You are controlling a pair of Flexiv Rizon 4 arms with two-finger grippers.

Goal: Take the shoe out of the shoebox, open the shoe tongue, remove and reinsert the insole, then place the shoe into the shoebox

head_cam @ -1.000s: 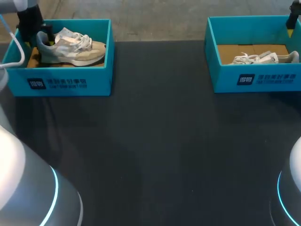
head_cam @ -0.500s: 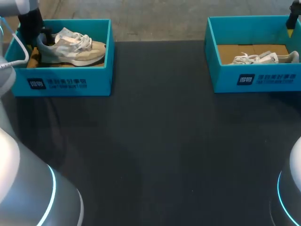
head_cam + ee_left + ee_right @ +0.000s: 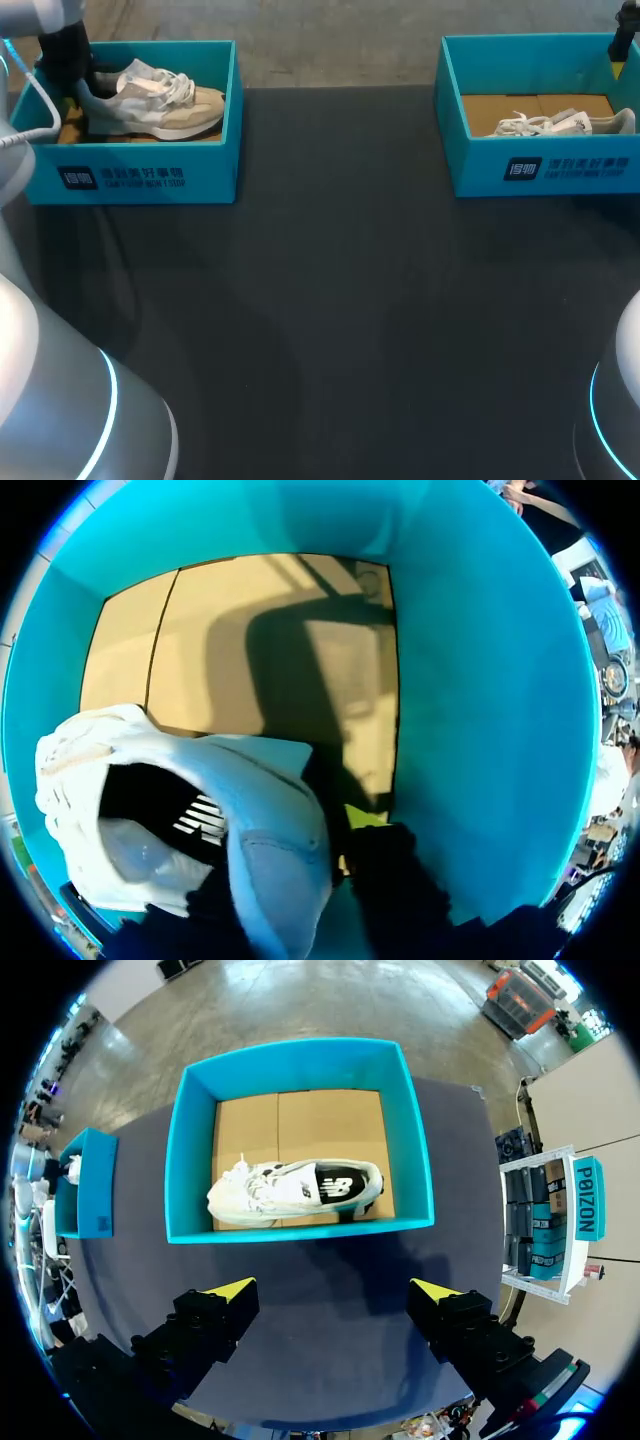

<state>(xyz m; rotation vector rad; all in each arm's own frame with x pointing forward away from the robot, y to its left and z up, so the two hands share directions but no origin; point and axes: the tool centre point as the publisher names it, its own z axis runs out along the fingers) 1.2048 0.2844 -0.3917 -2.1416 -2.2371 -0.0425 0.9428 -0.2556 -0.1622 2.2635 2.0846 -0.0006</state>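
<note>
Left tool (image 3: pixel 315 875) edged right, clamped on shoe (image 3: pixel 262 785).

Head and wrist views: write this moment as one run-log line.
left gripper: at heel of beige shoe, inside left shoebox | right gripper: open, above right shoebox | white shoe: lying in right shoebox

Matt cardboard shoebox (image 3: pixel 212 140), cloth shoe (image 3: pixel 165 108)

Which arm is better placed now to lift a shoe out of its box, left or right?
Left. The left gripper is down inside the left shoebox, at the heel of the beige shoe. The right gripper hangs open, well above the right shoebox and clear of the white shoe.
</note>
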